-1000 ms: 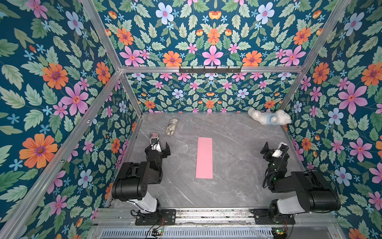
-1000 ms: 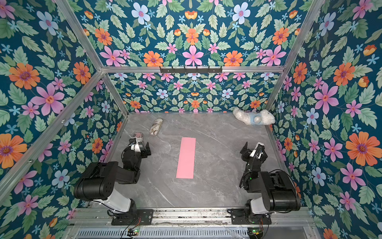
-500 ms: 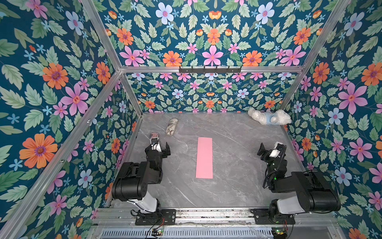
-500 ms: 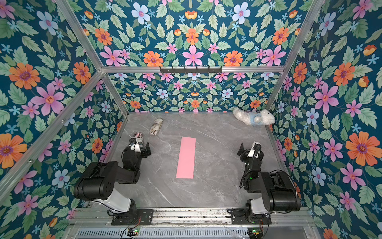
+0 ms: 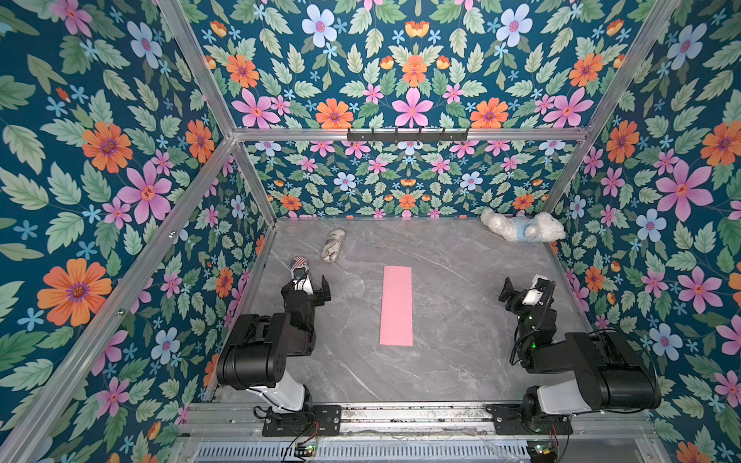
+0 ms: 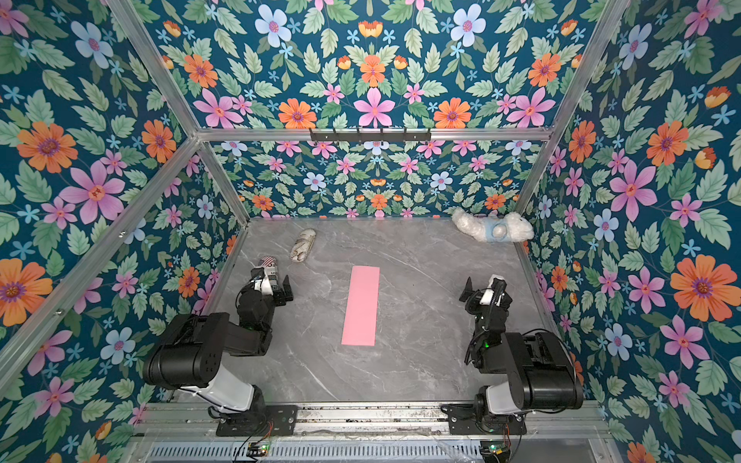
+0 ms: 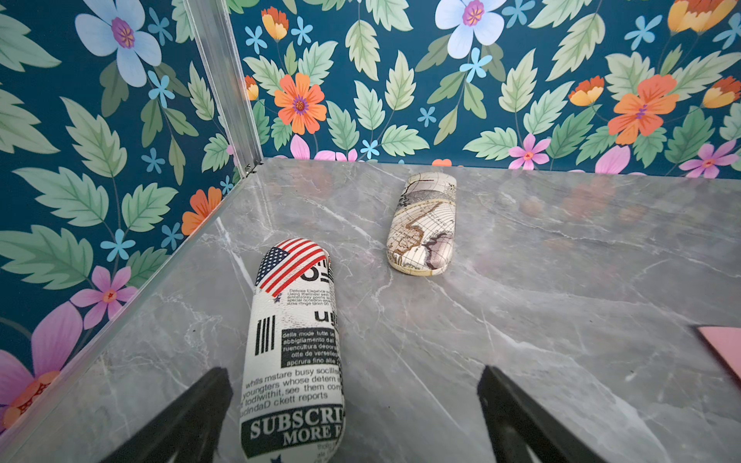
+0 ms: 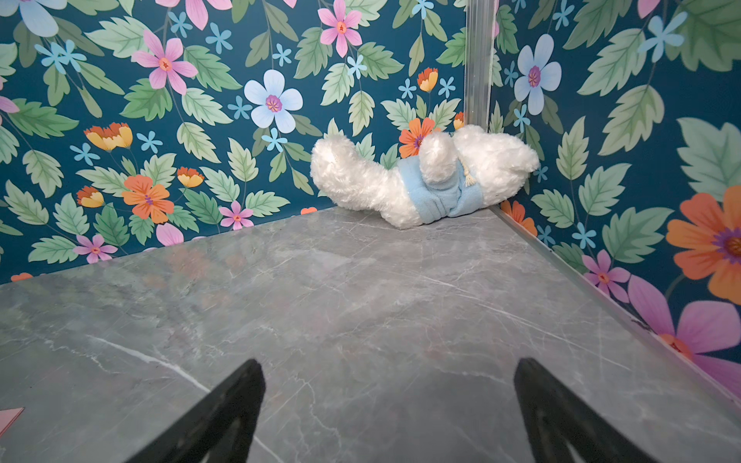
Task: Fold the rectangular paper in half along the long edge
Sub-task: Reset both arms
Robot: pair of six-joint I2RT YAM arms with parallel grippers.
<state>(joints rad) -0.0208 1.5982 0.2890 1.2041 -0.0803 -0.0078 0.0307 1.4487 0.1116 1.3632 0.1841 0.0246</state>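
In both top views, two closed glasses cases were the only containers, and their shut lids hid whatever was inside. The map-print case (image 5: 333,245) lay left of centre in the frame. The newsprint case (image 5: 299,263) lay just below it, its lower end hidden by the left gripper (image 5: 310,281). The rectangular paper (image 5: 396,305) lay flat at the centre of the frame, a narrow, smooth pink strip on the grey marbled table (image 5: 461,360). Its long edges ran up the frame, and it was well apart from both arms. Each black arm sat folded low, elbow toward the bottom rail and claw pointing up the frame. The right gripper (image 5: 524,286) stood right of centre, spread and holding nothing. A fluffy white plush toy (image 5: 521,228) lay at the table's upper-right corner.

In a top view, the paper (image 6: 361,305) lay between the left gripper (image 6: 272,282) and the right gripper (image 6: 482,287).

In the left wrist view, the left gripper (image 7: 353,373) was spread wide. The rounded, pebble-textured newsprint case (image 7: 296,340), with its flag-printed end, lay between the black fingers (image 7: 208,401) without being pinched. The map-print case (image 7: 425,224) lay beyond it, and a pink paper corner (image 7: 721,344) showed at the frame's edge.

In the right wrist view, the right gripper (image 8: 387,364) gaped over bare table (image 8: 361,300). The plush toy (image 8: 421,180), banded in pale blue cloth, slumped in the corner against the floral walls. A sliver of the paper (image 8: 10,419) showed at the edge.
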